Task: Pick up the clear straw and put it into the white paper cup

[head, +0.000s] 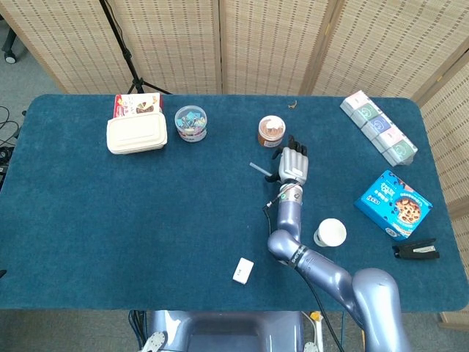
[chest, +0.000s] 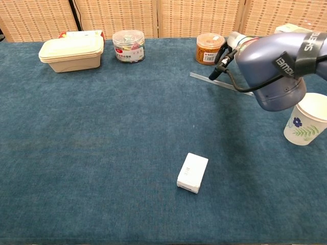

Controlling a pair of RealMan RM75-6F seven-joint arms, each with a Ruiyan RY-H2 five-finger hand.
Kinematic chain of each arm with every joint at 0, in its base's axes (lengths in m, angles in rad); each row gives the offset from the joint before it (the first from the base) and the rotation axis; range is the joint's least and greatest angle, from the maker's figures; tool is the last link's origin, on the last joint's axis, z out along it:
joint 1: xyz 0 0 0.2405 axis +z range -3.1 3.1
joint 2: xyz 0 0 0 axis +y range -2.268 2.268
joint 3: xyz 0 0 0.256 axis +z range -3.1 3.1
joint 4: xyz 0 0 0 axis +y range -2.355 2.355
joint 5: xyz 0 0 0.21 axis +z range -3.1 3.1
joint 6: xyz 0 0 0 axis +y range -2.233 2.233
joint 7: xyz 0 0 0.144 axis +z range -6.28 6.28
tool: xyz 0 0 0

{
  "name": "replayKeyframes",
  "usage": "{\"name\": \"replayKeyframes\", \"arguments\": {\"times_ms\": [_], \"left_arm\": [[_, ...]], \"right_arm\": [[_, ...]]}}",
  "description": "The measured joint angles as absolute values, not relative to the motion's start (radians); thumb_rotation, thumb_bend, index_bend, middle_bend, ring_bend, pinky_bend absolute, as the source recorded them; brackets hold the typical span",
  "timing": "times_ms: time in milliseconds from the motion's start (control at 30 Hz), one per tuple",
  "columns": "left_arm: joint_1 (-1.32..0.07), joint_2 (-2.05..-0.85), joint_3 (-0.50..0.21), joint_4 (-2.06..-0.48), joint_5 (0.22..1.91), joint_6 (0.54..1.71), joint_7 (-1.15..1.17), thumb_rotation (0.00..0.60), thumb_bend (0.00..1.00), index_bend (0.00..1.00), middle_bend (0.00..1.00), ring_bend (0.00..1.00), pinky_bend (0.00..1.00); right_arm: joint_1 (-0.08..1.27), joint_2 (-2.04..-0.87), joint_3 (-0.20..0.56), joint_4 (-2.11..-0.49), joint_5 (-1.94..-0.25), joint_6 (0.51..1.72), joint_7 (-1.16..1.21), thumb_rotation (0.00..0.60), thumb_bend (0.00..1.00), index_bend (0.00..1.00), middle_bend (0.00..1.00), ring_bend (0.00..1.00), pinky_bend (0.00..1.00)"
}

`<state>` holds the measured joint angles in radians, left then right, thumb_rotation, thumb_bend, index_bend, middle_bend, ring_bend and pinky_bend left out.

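Where straw (chest: 202,77) lies, jar (chest: 210,48) beside, hand (head: 293,161) above

Place: staged lab or studio recording area
Backdrop: woven folding screens (head: 220,44) at 12 o'clock
Gear: black tripod stand (head: 128,62) at 11 o'clock
Surface: blue-carpeted table (head: 110,220)

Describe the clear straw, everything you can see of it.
The clear straw is a thin, straight, see-through tube, plastic by its look, lying flat on the blue tablecloth. It runs at a slant, its far end in front of the orange-lidded jar, its near end toward the white paper cup. The right hand is over its middle and the arm hides part of it, so only the ends show. Whether the fingers touch it cannot be told.
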<state>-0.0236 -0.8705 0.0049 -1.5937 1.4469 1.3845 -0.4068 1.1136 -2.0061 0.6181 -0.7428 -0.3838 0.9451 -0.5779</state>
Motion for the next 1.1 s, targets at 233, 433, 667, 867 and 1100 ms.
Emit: {"name": "replayKeyframes", "arguments": {"times_ms": [233,433,667,867,1100], "left_arm": [[-0.026,-0.869,0.004,-1.592,1.447,1.381,-0.411,0.6,0.0,0.0,0.0,0.0,0.0],[-0.025,-0.87,0.003,-1.591,1.444,1.382,-0.41,0.6,0.0,0.0,0.0,0.0,0.0],[-0.026,-0.869,0.002,-1.59,1.442,1.377,-0.417,0.6,0.0,0.0,0.0,0.0,0.0],[-0.028,-0.868,0.002,-1.593,1.44,1.373,-0.414,0.6,0.0,0.0,0.0,0.0,0.0],[-0.028,-0.867,0.002,-1.592,1.44,1.372,-0.418,0.6,0.0,0.0,0.0,0.0,0.0]], "right_arm": [[1.125,-2.036,0.638,-0.689,-0.372,0.935,-0.596,0.6,0.0,0.43,0.0,0.0,0.0],[1.127,-2.046,0.659,-0.668,-0.356,0.926,-0.61,0.6,0.0,0.44,0.0,0.0,0.0],[1.13,-2.056,0.679,-0.634,-0.338,0.907,-0.634,0.6,0.0,0.44,0.0,0.0,0.0],[1.135,-2.057,0.698,-0.631,-0.308,0.894,-0.673,0.6,0.08,0.43,0.0,0.0,0.0],[1.139,-2.054,0.713,-0.637,-0.284,0.887,-0.705,0.6,0.23,0.46,0.0,0.0,0.0]]}}
